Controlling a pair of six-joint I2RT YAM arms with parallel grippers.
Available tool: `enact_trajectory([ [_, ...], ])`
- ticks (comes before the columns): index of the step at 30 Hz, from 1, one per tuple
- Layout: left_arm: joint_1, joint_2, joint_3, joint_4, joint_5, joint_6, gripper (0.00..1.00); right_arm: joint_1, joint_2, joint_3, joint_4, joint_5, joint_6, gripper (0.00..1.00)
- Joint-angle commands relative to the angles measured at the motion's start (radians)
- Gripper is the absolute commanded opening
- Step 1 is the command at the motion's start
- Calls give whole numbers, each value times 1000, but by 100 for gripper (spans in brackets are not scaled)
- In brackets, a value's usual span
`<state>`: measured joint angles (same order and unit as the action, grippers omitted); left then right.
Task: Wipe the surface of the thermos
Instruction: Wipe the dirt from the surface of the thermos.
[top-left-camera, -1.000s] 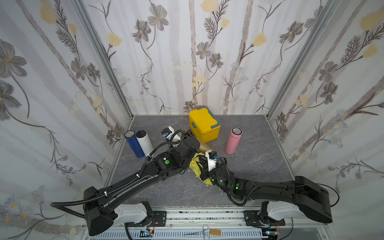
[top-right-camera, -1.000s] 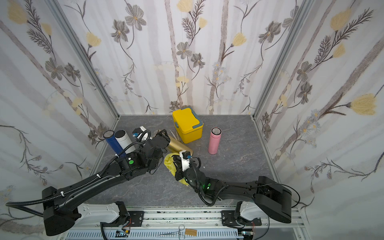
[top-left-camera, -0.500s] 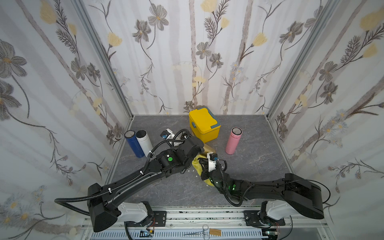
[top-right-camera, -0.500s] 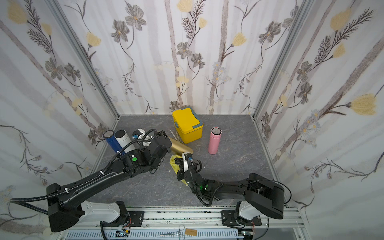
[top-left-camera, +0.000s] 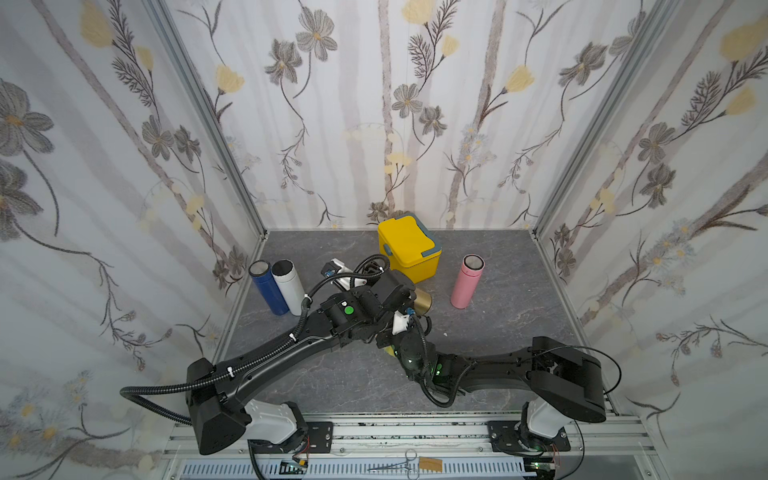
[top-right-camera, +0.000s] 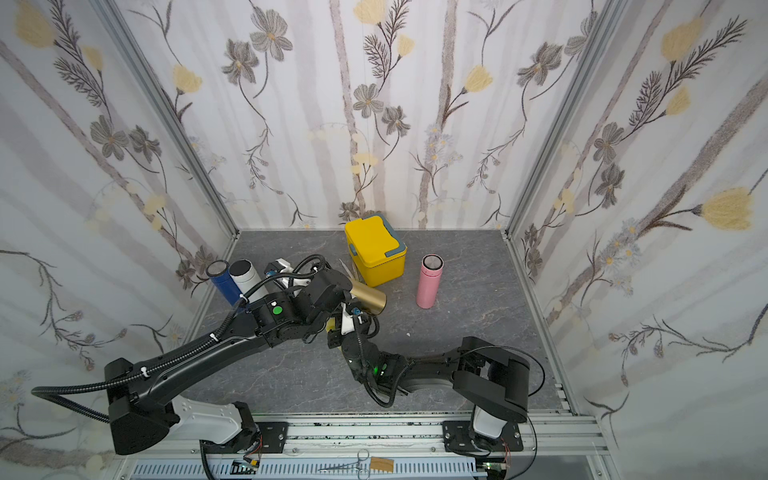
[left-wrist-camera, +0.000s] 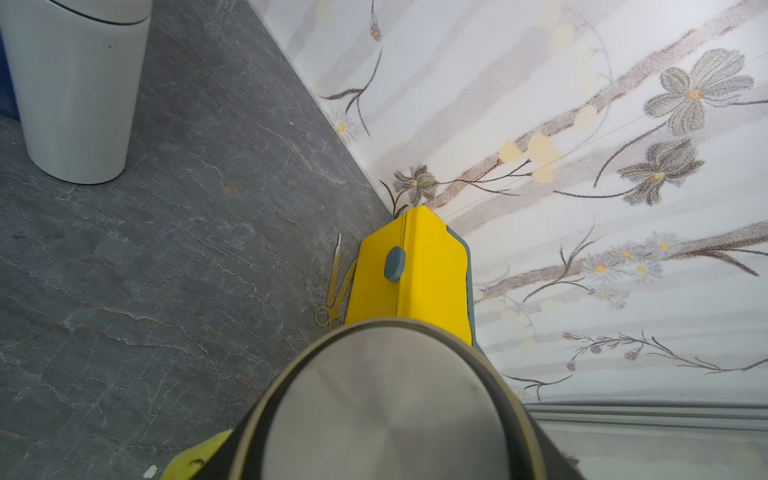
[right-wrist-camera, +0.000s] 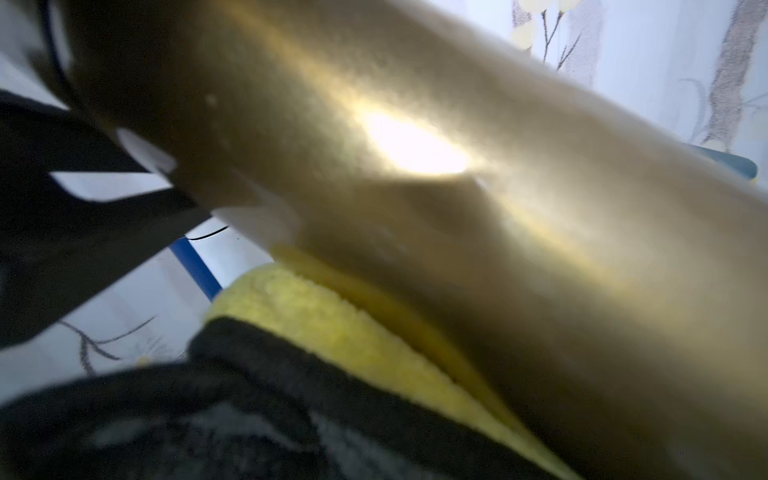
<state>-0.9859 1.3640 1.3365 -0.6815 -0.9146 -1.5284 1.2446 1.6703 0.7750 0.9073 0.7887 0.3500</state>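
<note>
Left gripper (top-right-camera: 337, 291) clamped on the gold thermos (top-right-camera: 369, 300); right gripper (top-right-camera: 335, 329) pinching the yellow cloth (right-wrist-camera: 332, 324) against it.
I see the thermos tilted in the grip, mid-table (top-left-camera: 498, 332), free end toward the front right. The cloth touches its side. A pink thermos (top-left-camera: 467, 281) stands to the right. The white thermos (top-left-camera: 289, 286) and blue thermos (top-left-camera: 266, 286) stand together, far left.

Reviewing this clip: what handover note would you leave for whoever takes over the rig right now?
Left gripper: shut on the gold thermos, held tilted, not upright.
Right gripper: shut on the yellow cloth, pressed against the thermos body.
Done: both things grasped, cloth in contact.
Left: how much is wiped cannot be told; finish wiping, then set both down.
</note>
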Motion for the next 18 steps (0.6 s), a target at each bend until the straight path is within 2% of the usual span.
enact_trajectory([
  [1,0,4,24,-122,-31,-32,0,-2,-7,-86,81,183,49,0],
  [4,0,1,30,-150,-33,-50,0,0,-27,-196,177,233,42,0],
  [7,0,-4,29,-154,-34,-55,0,9,-30,-201,232,242,4,0],
  [11,0,0,31,-160,-35,-65,0,30,29,-61,297,218,-119,0],
  [14,0,3,30,-169,-34,-79,0,23,91,65,338,185,-160,0],
  [18,0,8,34,-198,-45,-113,0,16,159,108,428,166,-215,0],
])
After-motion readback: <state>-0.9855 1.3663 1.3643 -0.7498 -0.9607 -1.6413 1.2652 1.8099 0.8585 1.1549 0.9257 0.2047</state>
